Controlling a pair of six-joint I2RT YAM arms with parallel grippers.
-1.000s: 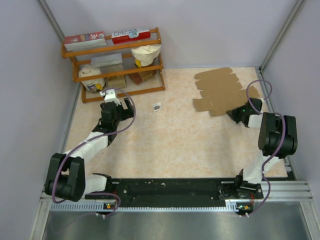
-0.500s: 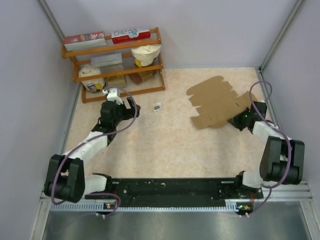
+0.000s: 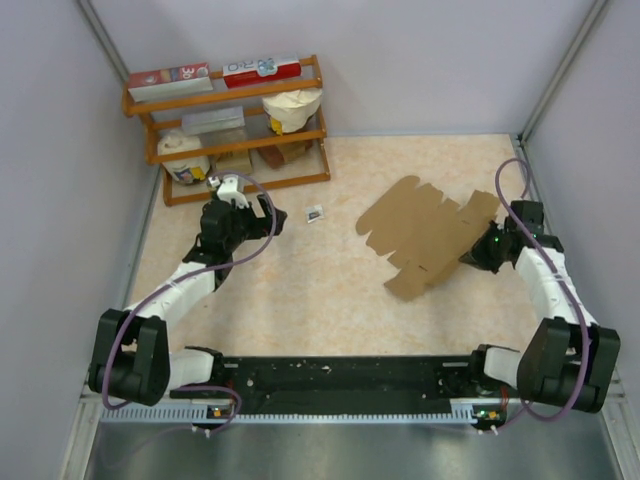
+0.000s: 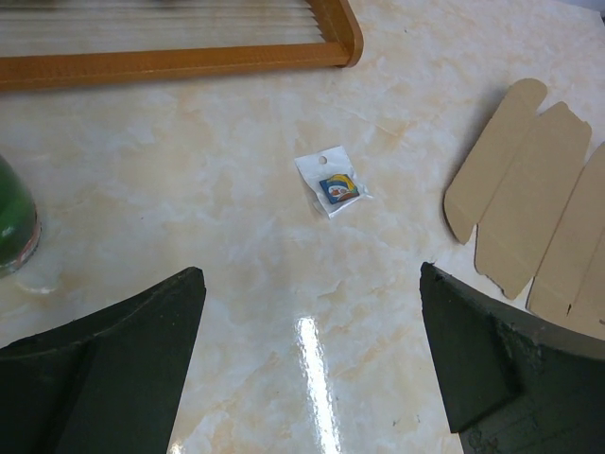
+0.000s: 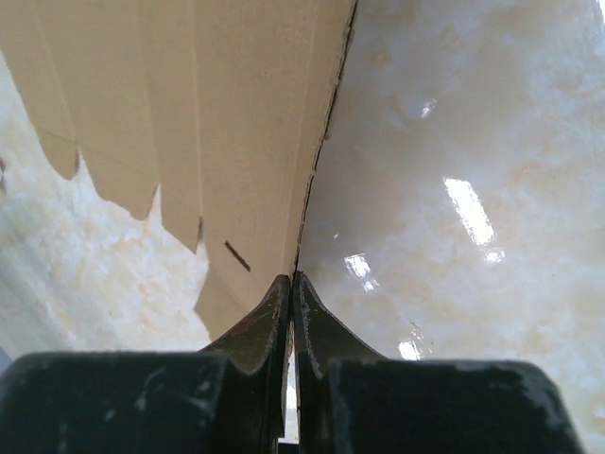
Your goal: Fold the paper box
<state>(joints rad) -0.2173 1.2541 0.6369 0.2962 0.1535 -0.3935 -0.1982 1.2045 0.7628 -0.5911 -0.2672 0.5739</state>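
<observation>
Orange-stained wood: rack (image 3: pixel 225 125), three shelves, standing at the far left of the marbled beige table (image 3: pixel 330 300). This is the reference point for every entry below.

1. Red-and-white printed boxes (image 3: pixel 170 78), two, lying on the rack's top shelf. Cream paper bag (image 3: pixel 293 105) on the shelf below, at the rack's right end.

2. Left gripper (image 3: pixel 262 218), black, just in front of the rack's bottom rail. Jaws spread wide, nothing between them. In the wrist view, both fingers (image 4: pixel 113 359) frame bare tabletop.

3. Small clear packet (image 3: pixel 315 213) with a blue-and-yellow insert, flat on the table just in front of the rack's right corner. It lies ahead of the left gripper and is not touched.

4. Paper box (image 3: pixel 425 235), plain brown cardboard, unfolded into one flat die-cut sheet with scalloped flaps. It lies well to the right of the rack and is turned at an angle to it. The flaps nearest the rack show at the right edge of the left wrist view.

5. Right gripper (image 3: pixel 478 252), black, at the box edge farthest from the rack. Jaws are pressed together on that edge, pinching the cardboard between the fingertips.
</observation>
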